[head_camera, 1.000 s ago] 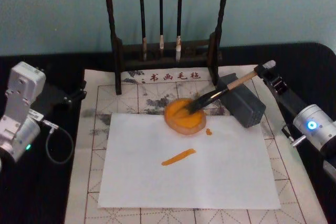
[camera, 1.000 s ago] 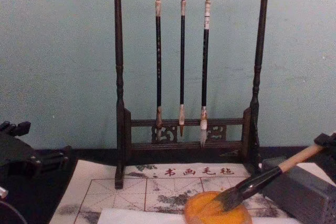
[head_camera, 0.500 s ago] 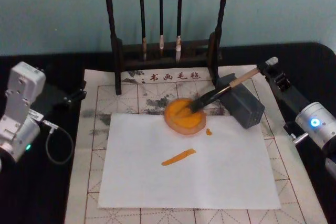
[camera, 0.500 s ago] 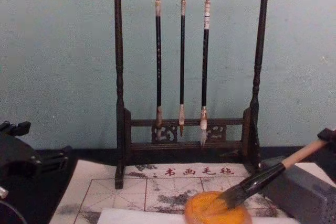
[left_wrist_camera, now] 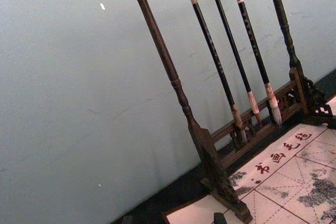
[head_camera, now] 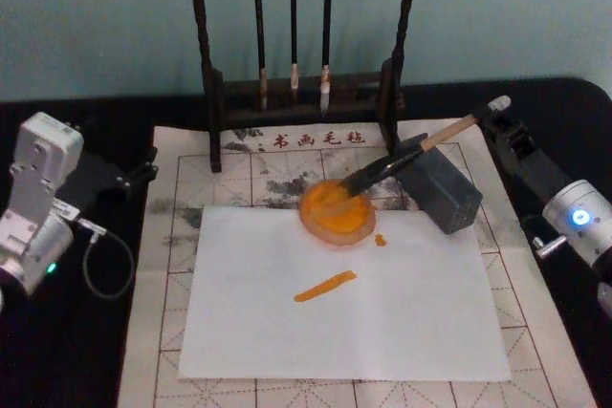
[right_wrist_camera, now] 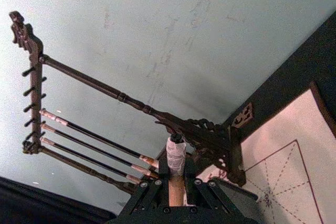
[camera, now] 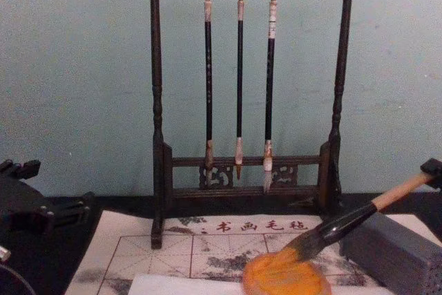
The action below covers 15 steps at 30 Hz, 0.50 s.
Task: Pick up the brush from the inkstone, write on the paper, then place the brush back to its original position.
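Observation:
The brush (head_camera: 411,153) has a tan handle, a black ferrule and dark bristles. My right gripper (head_camera: 497,119) is shut on its top end, as the right wrist view shows, where the taped handle (right_wrist_camera: 176,162) sits between the fingers (right_wrist_camera: 148,194). The brush (camera: 352,222) slants down leftward, and its bristles touch the far rim of the round orange inkstone (head_camera: 335,216). The white paper (head_camera: 382,317) lies in front of the inkstone and bears one short orange stroke (head_camera: 325,286). My left gripper (head_camera: 146,165) is parked open off the mat's left edge.
A dark grey block (head_camera: 443,188) sits just right of the inkstone, under the brush handle. A dark wooden rack (head_camera: 301,93) with three thin hanging brushes stands behind. The beige grid mat (head_camera: 172,236) lies under everything. A small orange drop (head_camera: 380,240) marks the paper's top edge.
My right gripper has risen. The brush handle has lifted off the grey block, and the bristles have slid toward the inkstone's far rim. The left arm has not moved.

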Tool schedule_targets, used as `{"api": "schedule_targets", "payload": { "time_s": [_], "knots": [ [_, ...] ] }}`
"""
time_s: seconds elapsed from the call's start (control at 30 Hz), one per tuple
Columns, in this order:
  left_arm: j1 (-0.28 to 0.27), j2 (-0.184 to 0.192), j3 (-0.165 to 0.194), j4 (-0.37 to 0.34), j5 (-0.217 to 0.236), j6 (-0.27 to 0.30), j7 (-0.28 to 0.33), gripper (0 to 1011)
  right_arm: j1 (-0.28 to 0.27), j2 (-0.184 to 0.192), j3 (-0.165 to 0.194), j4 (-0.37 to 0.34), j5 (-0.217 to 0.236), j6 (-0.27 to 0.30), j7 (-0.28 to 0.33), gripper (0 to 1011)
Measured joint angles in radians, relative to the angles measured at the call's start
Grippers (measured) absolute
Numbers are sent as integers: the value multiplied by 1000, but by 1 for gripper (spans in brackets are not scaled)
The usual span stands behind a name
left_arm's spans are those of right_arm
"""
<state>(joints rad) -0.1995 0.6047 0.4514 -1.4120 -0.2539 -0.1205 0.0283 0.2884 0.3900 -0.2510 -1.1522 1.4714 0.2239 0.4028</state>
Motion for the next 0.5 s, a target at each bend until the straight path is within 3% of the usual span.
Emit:
{"api": "schedule_targets", "payload": {
  "time_s": [0.5],
  "knots": [
    [0, 0, 0, 0, 0, 0, 0, 1001, -9, 25, -12, -48, 57, 0, -14, 198]
  ]
}}
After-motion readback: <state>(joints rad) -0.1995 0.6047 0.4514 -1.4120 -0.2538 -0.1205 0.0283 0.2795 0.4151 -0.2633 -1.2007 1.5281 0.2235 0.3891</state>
